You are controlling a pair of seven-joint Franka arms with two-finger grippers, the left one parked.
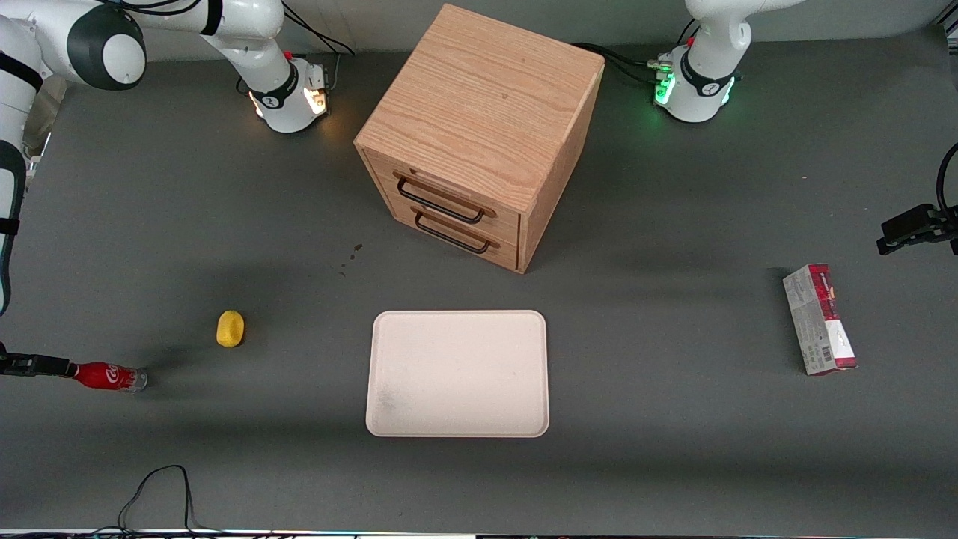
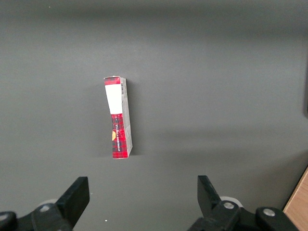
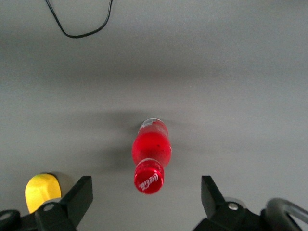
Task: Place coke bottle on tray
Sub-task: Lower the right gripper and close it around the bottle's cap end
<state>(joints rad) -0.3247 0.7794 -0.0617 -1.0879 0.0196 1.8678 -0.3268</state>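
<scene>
The coke bottle (image 1: 108, 376) is small and red with a clear base. It stands on the grey table toward the working arm's end, well apart from the tray (image 1: 458, 373). In the right wrist view its red cap with white script (image 3: 148, 179) faces the camera. My gripper (image 1: 30, 365) is at the edge of the front view, over the bottle. It is open (image 3: 146, 192), with one black finger (image 3: 82, 195) on each side of the cap and not touching it. The cream-white tray lies flat near the table's middle with nothing on it.
A yellow lemon-like object (image 1: 230, 329) lies beside the bottle, farther from the front camera, and shows in the right wrist view (image 3: 42, 191). A wooden drawer cabinet (image 1: 479, 135) stands farther back than the tray. A red-and-grey carton (image 1: 819, 320) lies toward the parked arm's end. A black cable (image 1: 161, 486) loops near the front edge.
</scene>
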